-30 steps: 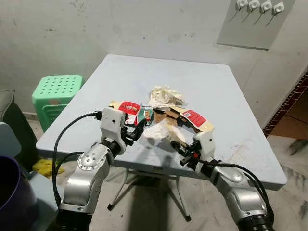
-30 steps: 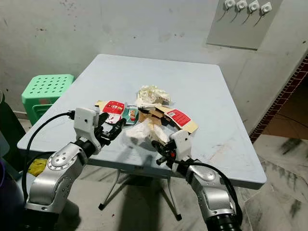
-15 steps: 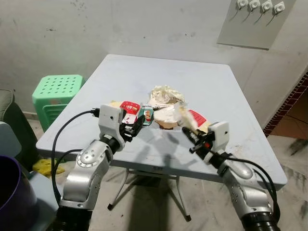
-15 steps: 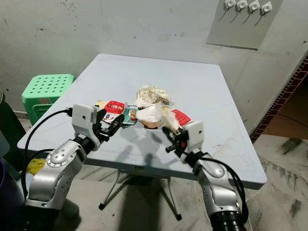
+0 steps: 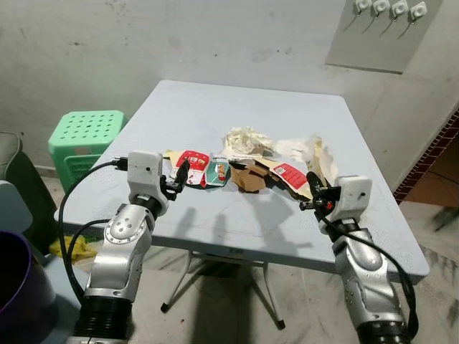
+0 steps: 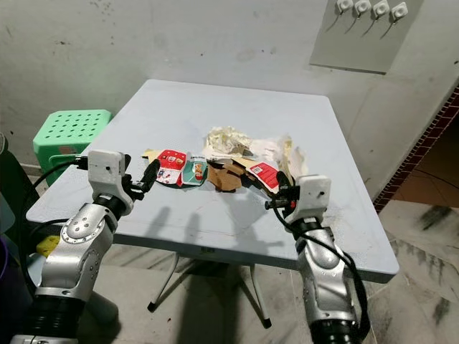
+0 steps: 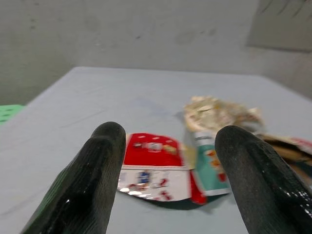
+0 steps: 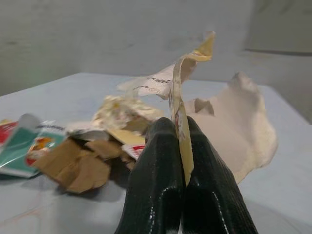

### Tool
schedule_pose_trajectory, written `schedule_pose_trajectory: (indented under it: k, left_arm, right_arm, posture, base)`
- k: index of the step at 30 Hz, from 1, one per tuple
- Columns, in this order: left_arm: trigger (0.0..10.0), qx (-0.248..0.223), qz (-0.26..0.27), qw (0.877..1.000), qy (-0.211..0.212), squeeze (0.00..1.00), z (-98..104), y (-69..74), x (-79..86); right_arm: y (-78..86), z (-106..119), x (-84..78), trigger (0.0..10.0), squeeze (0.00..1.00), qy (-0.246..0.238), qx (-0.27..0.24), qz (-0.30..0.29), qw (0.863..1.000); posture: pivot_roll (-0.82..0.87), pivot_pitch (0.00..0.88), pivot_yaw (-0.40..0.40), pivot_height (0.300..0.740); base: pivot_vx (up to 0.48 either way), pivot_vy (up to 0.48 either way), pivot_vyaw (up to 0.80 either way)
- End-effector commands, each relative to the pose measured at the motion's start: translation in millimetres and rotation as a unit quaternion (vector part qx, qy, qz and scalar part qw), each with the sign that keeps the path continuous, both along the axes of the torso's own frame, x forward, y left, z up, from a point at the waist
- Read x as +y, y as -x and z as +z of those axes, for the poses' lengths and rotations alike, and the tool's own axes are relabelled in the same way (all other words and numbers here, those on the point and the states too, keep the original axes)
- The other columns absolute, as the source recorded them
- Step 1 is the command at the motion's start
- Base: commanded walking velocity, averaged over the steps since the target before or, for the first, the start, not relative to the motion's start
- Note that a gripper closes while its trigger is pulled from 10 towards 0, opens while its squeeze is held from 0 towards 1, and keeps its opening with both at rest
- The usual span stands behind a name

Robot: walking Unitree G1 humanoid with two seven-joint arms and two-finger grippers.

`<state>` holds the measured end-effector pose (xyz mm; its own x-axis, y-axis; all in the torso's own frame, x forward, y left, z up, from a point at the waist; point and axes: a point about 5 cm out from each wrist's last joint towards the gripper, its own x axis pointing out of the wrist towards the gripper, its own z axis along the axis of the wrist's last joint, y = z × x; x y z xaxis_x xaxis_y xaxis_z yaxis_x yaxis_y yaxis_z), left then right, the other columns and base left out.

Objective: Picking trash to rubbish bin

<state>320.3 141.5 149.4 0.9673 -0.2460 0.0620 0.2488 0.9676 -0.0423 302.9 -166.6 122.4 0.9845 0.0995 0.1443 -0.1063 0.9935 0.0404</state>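
Left eye view | right end effector (image 5: pixel 313 188) raised over pale grey desk (image 5: pixel 215 122), pinching crumpled cream paper wrapper (image 5: pixel 313 153) | left end effector (image 5: pixel 181 174) spread, level, facing red-white packet (image 5: pixel 192 159).

The table (image 5: pixel 215 122) is pale blue-grey, with brownish scuffs near its right edge. Pinched between the black fingers of the right gripper (image 8: pixel 179 146) is a cream wrapper (image 8: pixel 229 122) with a yellowed edge and faint dark print. Just beyond it lie torn brown cardboard (image 5: pixel 251 177), a crumpled off-white wad (image 5: pixel 246 140) and a tan carton with a red label (image 5: pixel 290 175). Ahead of the left gripper (image 7: pixel 168 161), whose fingers are black too, sits a red-and-white packet (image 7: pixel 152 165) beside a teal one (image 7: pixel 210 163) with small orange pictures. The stool (image 5: pixel 84 136) is mint green, dotted with holes. Both arms are silver with white wrist blocks.
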Motion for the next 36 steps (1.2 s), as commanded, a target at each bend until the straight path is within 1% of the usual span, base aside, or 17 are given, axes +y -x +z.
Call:
schedule_pose_trajectory:
  k: [1,3,6,11,19,25,36]
  left_arm:
    - [10.0,-0.01,-0.005,1.0,0.013,0.0,0,0.8,-1.4]
    - [10.0,-0.026,0.0,0.999,0.023,0.0,3,-0.9,-1.4]
    - [10.0,-0.03,0.005,0.999,0.031,0.0,4,-3.2,-0.3]
    - [10.0,-0.036,0.006,0.999,0.036,0.0,5,-4.7,3.5]
    - [10.0,-0.037,0.015,0.998,0.042,0.0,5,-8.6,9.7]
    - [10.0,-0.036,0.016,0.998,0.04,0.0,4,-9.9,10.2]
    - [10.0,-0.031,0.015,0.999,0.037,0.0,0,-7.7,10.7]
  right_arm:
    - [1.3,9,-5.5,10.0,0.0,0.009,-0.021,-0.024,0.999]
    - [2.9,8,-4.4,10.0,0.0,0.019,-0.027,-0.032,0.999]
    - [4.8,11,-4.3,10.0,0.0,0.002,-0.03,-0.043,0.999]
    - [9.1,13,-2.6,10.0,0.0,0.0,-0.035,-0.053,0.998]
    - [16.2,4,-4.8,10.0,0.0,0.002,-0.019,-0.062,0.998]
    - [16.2,3,-3.6,10.0,0.0,0.002,-0.017,-0.058,0.998]
    - [17.2,0,-2.7,10.0,0.0,0.007,-0.01,-0.047,0.999]
  posture:
    - [0.02,0.0,-0.043,0.74]
    - [0.02,0.0,-0.041,0.74]
    - [0.01,0.0,-0.036,0.74]
    - [0.0,0.0,-0.028,0.74]
    - [0.0,0.0,-0.026,0.74]
    - [0.01,0.0,-0.029,0.74]
    - [0.01,0.0,-0.037,0.74]
  base:
    - [0.0,0.0,0.0]
    - [0.0,0.0,0.0]
    - [0.0,0.0,0.0]
    - [0.0,0.0,0.0]
    - [0.0,0.0,0.0]
    - [0.0,0.311,0.0]
    - [0.0,0.357,0.0]
